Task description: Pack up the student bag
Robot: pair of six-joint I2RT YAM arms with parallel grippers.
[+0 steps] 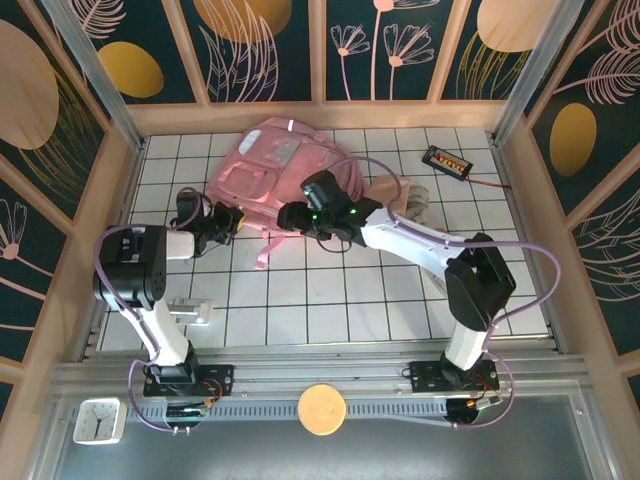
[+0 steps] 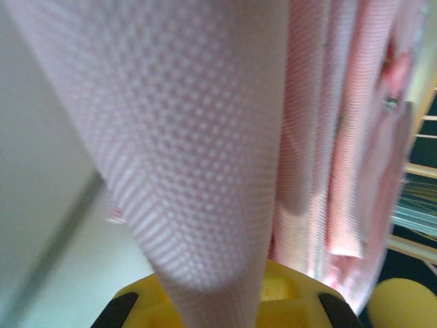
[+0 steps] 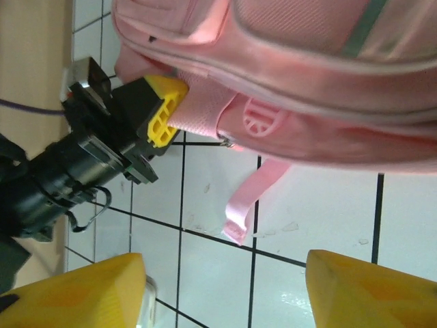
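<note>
The student bag [image 1: 272, 165], a soft pink backpack, lies on the white tiles at the back centre. My left gripper [image 1: 232, 222] is at its lower left edge, shut on a pink mesh shoulder strap [image 2: 198, 157] of the bag. The right wrist view shows those yellow fingers [image 3: 166, 111] clamped on the padded strap [image 3: 198, 113]. My right gripper [image 1: 292, 214] hovers just below the bag's near edge. It [image 3: 225, 294] is open over bare tile with nothing between its jaws. A thin loose strap end [image 3: 247, 201] lies on the tile ahead of it.
A pinkish-beige pouch [image 1: 408, 200] lies right of the bag under the right arm. A black and orange device [image 1: 447, 160] with a red lead sits at the back right. A small clear object [image 1: 190, 312] is near the left arm's base. Wooden walls ring the tiles.
</note>
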